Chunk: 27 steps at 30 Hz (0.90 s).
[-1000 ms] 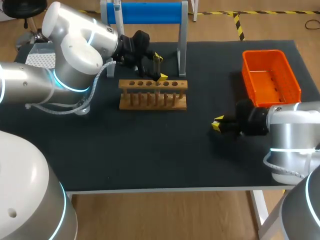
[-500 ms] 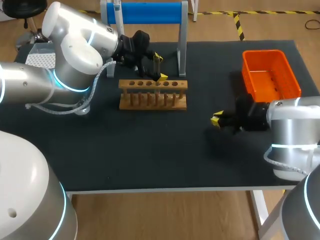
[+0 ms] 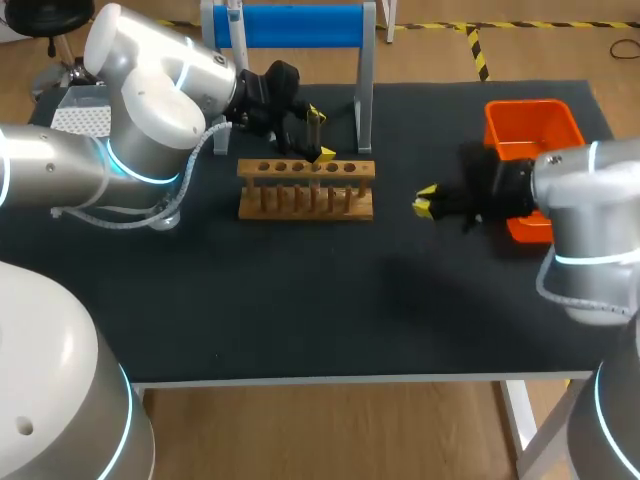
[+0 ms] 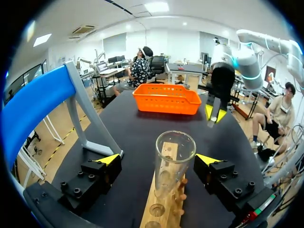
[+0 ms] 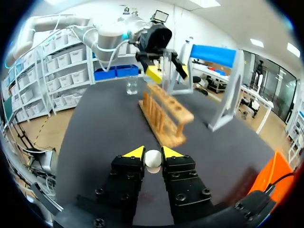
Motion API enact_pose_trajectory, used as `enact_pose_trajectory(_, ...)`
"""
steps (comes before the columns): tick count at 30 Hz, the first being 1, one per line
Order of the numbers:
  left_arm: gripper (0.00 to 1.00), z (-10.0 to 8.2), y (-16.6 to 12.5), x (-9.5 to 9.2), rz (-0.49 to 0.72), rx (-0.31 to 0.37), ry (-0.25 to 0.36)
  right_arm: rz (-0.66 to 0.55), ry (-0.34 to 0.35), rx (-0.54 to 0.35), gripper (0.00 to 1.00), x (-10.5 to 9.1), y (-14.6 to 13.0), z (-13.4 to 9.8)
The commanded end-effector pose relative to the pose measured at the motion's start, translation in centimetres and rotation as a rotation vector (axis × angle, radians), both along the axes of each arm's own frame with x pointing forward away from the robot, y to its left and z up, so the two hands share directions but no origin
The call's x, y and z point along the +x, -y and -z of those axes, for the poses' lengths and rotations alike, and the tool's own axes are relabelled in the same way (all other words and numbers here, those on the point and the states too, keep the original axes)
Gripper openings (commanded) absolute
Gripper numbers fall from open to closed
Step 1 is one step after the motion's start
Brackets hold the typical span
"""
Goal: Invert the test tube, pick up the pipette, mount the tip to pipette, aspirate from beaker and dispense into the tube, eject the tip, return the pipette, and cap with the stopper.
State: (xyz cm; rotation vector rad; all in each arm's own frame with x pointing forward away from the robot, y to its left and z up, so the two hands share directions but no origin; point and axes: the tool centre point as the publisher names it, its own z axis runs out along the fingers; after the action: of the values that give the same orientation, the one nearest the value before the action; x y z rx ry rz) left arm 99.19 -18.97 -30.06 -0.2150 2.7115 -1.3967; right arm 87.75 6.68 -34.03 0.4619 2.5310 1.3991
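My left arm comes in over the far left of the black table, and the left claw hangs over the wooden rack, which stands left of centre toward the far side. In the left wrist view the claw is spread wide. The glass tube stands upright in the rack between the two yellow tips, its open mouth facing up. Neither finger touches the tube, and there is a clear gap on each side. Beyond the rack, at the far edge, stands a frame with a blue top bar. The right wrist view shows a glass beaker on the table beyond the far end of the rack, near my left arm. I cannot make the beaker out from the head view. Right of the rack and well apart from it, the right claw points left toward the rack and hovers above the table. Its fingers are closed to a narrow gap, with a small white stopper pinched between the tips from both sides. An orange basket sits at the far right, partly covered by my right arm.
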Motion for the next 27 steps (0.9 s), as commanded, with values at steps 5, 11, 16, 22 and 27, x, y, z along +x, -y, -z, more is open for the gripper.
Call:
enact_pose_trajectory(5,1.0,0.0,0.0,0.1,0.002,0.002,-0.003,-0.103,-0.001,-0.046,0.0,1.9,-2.6,-5.7)
enact_pose_trajectory(11,1.0,0.0,0.0,0.1,0.002,0.002,-0.003,-0.103,-0.001,-0.046,0.0,1.9,-2.6,-5.7)
enact_pose_trajectory(16,1.0,0.0,0.0,0.1,0.002,0.002,-0.003,-0.103,-0.001,-0.046,0.0,1.9,-2.6,-5.7)
enact_pose_trajectory(22,1.0,0.0,0.0,0.1,0.002,0.002,-0.003,-0.103,-0.001,-0.046,0.0,1.9,-2.6,-5.7)
enact_pose_trajectory(27,1.0,0.0,0.0,0.1,0.002,0.002,-0.003,-0.103,-0.001,-0.046,0.0,1.9,-2.6,-5.7)
